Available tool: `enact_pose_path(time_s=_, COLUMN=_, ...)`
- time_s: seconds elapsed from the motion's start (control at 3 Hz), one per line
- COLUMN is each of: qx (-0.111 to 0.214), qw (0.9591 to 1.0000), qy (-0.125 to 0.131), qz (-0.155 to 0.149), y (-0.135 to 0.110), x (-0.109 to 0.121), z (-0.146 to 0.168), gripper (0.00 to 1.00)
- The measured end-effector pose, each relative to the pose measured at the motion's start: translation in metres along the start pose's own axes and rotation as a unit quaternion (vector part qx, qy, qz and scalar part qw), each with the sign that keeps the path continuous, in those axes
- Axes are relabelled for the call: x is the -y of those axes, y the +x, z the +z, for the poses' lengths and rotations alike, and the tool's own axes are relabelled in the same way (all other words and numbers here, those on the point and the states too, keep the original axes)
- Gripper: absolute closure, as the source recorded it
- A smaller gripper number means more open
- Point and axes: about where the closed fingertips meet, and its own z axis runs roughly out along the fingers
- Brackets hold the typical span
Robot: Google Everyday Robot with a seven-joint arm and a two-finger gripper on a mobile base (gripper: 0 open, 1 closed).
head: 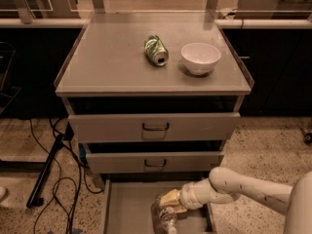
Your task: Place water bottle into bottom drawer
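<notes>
Black cables (pixel 51 179) trailed over the floor at left. Bottom drawer (pixel 127 208) stood pulled out below two upper drawers (pixel 112 127). Green can (pixel 156 50) lay on its side on the cabinet top (pixel 107 57). Water bottle (pixel 167 216) was inside the bottom drawer, gripper (pixel 170 199) right at its upper end, reaching in from the right; held or let go, could not tell. White bowl (pixel 200 57) stood just right of the can.

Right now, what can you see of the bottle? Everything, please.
The bottle is small, clear, crinkled plastic with a pale label bearing red marks. It is inside the open bottom drawer, right of the middle, with its near end cut off by the picture's edge. The gripper is against its upper part, over the drawer. Whether the bottle rests on the floor cannot be told.
</notes>
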Motion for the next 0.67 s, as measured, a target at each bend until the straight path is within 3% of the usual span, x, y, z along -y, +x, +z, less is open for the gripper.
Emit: enact_pose_path(time_s=0.67, qx=0.005, qw=0.9997, qy=-0.019, qz=0.017, y=-0.0119, x=0.0112, z=0.0061, gripper=1.00)
